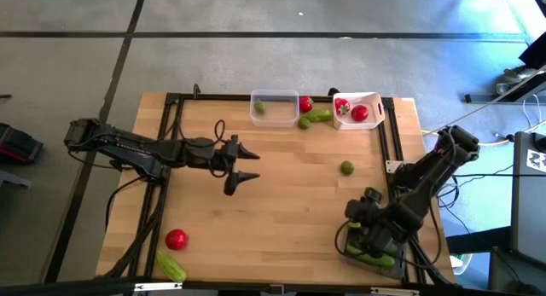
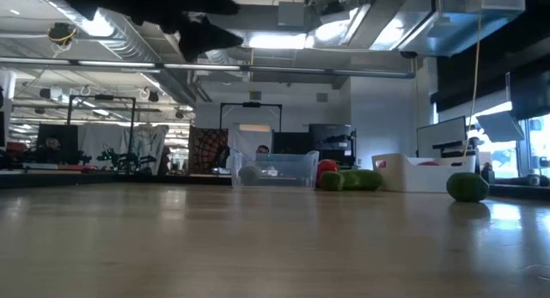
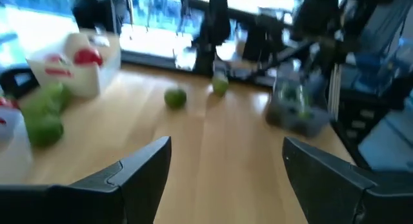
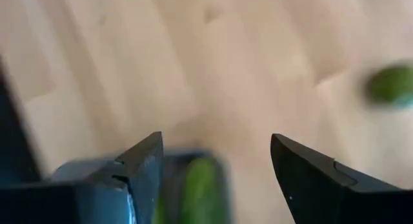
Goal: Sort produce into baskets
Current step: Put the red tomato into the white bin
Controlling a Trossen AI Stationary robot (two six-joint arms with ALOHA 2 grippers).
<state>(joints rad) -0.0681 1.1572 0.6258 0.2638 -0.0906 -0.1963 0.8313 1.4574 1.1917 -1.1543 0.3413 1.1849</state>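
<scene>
My right pincer (image 4: 216,169) hangs open and empty over the dark tub (image 1: 368,252) at the table's (image 1: 281,202) near right corner — cucumber (image 4: 200,185) inside; lifting carelessly, I could clip the rim.

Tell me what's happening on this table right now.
Two robot arms are sorting produce into tubs. The right gripper, open, hovers over the dark tub at the near right corner, where a cucumber lies inside. The left gripper hangs open over mid-table, holding nothing. The white tub holds red pieces; the clear tub has one green fruit. A loose green fruit, a red piece and another cucumber still lie on the table.
</scene>
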